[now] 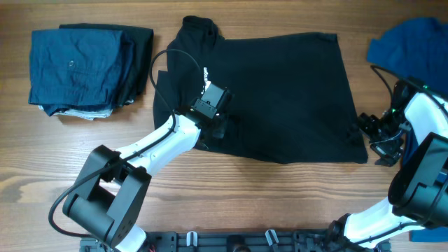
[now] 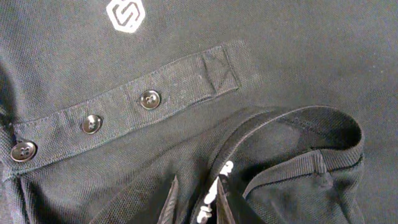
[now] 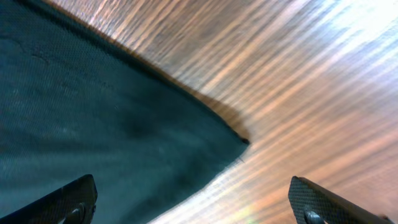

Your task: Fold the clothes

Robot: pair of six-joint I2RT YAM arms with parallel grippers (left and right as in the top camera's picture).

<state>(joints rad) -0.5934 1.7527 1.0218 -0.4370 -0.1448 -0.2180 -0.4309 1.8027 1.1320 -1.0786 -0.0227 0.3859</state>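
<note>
Black knit fabric fills my left wrist view. The black polo shirt (image 1: 280,91) lies spread out in the middle of the wooden counter (image 1: 245,203), with its collar (image 1: 199,28) at the far left corner of the garment. Up close I can see the white logo (image 2: 126,15) and the placket (image 2: 124,109) with 3 buttons (image 2: 150,99) done up. A sleeve opening (image 2: 298,143) is bunched up just beside the placket.

The left tool (image 1: 215,128) sits on the shirt's near left part. Its jaws are drawn almost together, pinching a raised fold of the black fabric between them.

The right tool (image 3: 193,211) hangs with its jaws spread wide and nothing in them, just over the shirt's near right corner, where the hem meets bare wood.

At the far left, a stack of folded navy garments (image 1: 77,70) rests apart from the shirt. A bright blue garment (image 1: 409,42) lies loose at the far right corner.
</note>
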